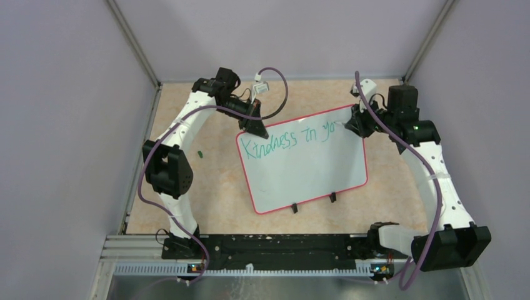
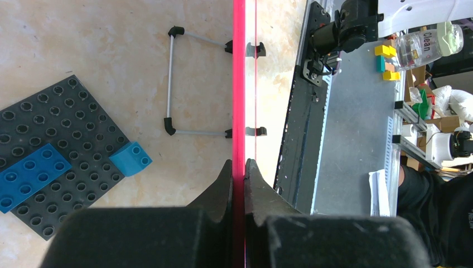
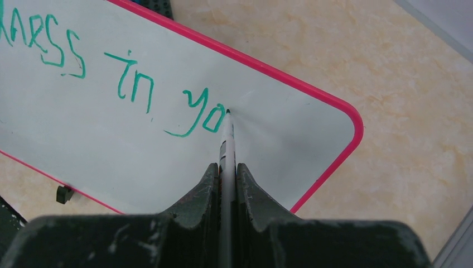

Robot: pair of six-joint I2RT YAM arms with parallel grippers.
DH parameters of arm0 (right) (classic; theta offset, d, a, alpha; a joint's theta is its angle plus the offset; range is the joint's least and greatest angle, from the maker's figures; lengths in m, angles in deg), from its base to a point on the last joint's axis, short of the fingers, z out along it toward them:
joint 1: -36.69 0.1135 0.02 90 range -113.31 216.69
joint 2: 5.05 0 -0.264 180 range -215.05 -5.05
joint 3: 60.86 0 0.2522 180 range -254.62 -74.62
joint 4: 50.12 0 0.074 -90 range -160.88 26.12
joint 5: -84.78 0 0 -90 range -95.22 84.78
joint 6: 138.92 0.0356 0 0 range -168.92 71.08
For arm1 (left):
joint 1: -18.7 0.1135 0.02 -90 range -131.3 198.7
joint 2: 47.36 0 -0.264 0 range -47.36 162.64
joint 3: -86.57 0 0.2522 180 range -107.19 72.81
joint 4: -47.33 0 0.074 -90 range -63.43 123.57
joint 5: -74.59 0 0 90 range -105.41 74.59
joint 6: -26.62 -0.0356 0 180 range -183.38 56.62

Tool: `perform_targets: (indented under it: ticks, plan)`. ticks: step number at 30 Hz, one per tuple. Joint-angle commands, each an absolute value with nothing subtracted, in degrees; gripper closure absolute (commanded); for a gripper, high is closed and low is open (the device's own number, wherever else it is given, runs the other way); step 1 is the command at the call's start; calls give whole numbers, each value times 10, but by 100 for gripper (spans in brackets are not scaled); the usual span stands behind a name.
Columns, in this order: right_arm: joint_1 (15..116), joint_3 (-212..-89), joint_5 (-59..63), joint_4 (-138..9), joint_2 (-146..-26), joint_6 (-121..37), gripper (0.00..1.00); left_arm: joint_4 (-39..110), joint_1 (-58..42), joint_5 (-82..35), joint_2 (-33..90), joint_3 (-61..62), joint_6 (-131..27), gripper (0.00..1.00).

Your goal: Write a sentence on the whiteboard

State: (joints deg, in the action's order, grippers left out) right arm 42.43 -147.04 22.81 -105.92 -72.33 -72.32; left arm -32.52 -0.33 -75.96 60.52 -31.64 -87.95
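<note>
The whiteboard is held up tilted over the table, white with a red-pink rim. Teal-green lettering, the sentence, runs along its far edge and reads "Kindness in yo". My left gripper is shut on the board's far left corner; in the left wrist view the rim runs edge-on between the left gripper's fingers. My right gripper is shut on a white marker, whose tip touches the whiteboard just right of the "o" in the lettering.
Two black clips sit on the board's near edge. A small green piece lies on the table left of the board. Under the board are a dark grey plate with blue bricks and a wire stand.
</note>
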Motion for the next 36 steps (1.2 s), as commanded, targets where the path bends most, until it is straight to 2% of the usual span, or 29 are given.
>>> perform_targets:
  ticks: [1,8,25,36]
  plan:
    - [418,-1473,211,-1027,-731,-726,100,-311,-8,-669,600,-308,-918,100]
    - [418,-1463,181,-1029,-727,-731,100,-312,-8,-668,601,-312,-916,100]
    - [418,-1457,204,-1088,-728,-774,100,-313,-7,-668,605,-313,-915,100]
    - [417,-1477,150,-1053,-725,-757,100,-313,-8,-667,604,-312,-916,100]
